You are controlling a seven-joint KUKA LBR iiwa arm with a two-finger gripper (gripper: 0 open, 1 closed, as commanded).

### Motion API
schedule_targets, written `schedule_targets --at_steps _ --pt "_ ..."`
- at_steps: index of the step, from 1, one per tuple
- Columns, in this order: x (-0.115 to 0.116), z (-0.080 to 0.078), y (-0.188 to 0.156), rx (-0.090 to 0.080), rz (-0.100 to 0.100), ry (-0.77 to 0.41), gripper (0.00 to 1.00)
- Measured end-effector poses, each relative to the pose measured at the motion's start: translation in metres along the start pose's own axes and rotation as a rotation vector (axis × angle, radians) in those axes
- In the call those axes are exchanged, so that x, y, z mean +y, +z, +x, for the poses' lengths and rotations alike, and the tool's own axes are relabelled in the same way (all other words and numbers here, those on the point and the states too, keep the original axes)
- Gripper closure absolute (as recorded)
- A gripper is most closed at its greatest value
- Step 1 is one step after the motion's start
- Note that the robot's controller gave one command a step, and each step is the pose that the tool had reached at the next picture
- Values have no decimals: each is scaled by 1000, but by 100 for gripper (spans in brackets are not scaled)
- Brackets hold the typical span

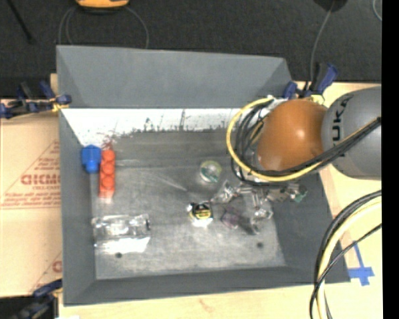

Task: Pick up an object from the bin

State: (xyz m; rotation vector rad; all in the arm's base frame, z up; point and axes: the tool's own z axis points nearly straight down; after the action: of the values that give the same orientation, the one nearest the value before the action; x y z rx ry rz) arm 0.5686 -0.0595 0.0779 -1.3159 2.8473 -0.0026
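My gripper (243, 206) hangs low over the right half of the bin floor, fingers spread and open. A small dark purplish thing (233, 220) lies on the floor just below and between the fingertips; nothing is lifted. A little yellow, black and white tape measure (199, 212) sits just left of the gripper. A clear glassy ball (210, 171) rests up and slightly to the right of it.
Along the left wall lie an orange ribbed piece (107, 173) and a blue cap (90, 158) beside it. A crumpled clear plastic packet (120, 232) lies at the front left. The arm with its orange dome and cables covers the bin's right back corner.
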Motion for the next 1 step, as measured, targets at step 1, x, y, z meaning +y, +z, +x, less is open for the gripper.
schedule_targets --at_steps 1 --pt "0 -1 -1 -2 1 1 100"
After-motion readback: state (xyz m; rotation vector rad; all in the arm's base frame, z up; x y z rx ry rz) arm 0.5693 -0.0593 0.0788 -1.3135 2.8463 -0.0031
